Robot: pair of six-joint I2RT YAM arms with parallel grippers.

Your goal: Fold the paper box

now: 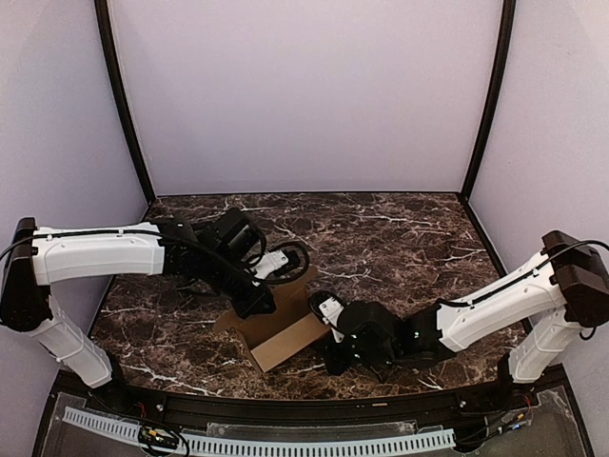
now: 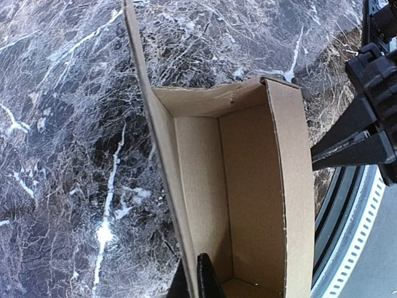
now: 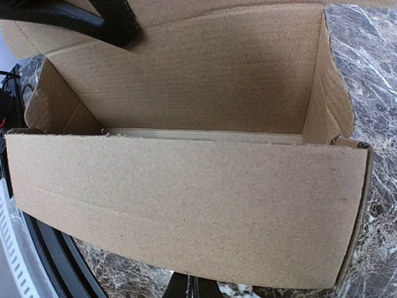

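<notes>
My left gripper [image 2: 197,280] pinched the tall wall of the paper box [image 1: 285,338] at eleven o'clock to hold it upright, while my right gripper [image 3: 186,287], fingers pressed together, apparently steadied the three o'clock side.

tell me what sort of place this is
Probably a robot lab cell: plain pale walls and black corner posts enclose a marble-pattern tabletop, with left arm and right arm bolted at its near edge.
</notes>
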